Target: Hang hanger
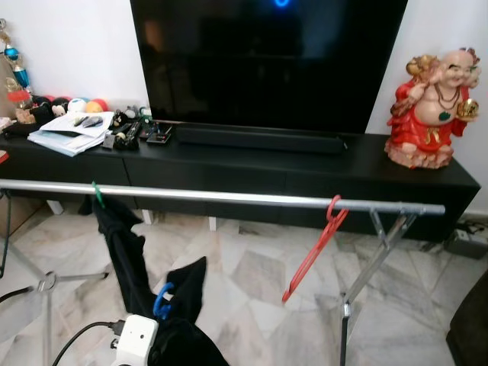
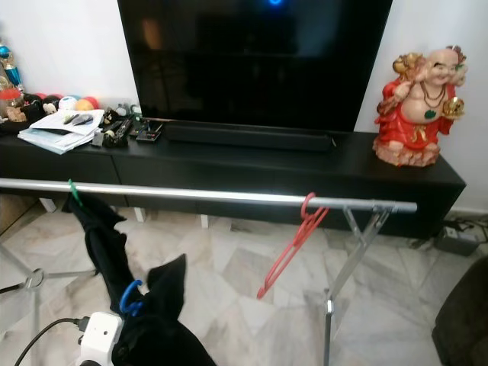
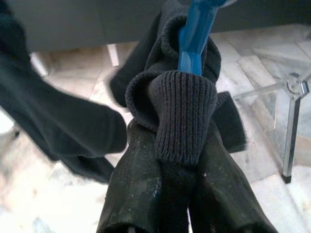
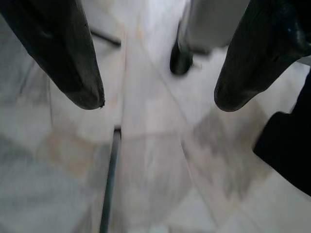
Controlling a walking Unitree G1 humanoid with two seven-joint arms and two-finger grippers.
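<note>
A silver clothes rail (image 1: 229,197) runs across in front of me. A bare red hanger (image 1: 316,248) hangs tilted near its right end. At the left, a green hook (image 1: 97,194) holds a dark garment (image 1: 122,244). Low at the front, my left gripper (image 3: 177,170) is shut on a blue hanger (image 3: 193,41) wrapped in the ribbed collar of another dark garment (image 3: 182,111). The same blue hanger (image 1: 162,301) sits well below the rail. My right gripper (image 4: 160,99) hangs open over the marble floor, holding nothing.
Behind the rail stands a long black TV bench (image 1: 305,164) with a large TV (image 1: 267,61), a red figurine (image 1: 431,110) at the right, and papers and small clutter (image 1: 76,130) at the left. The rail's folding leg (image 1: 374,259) stands at the right.
</note>
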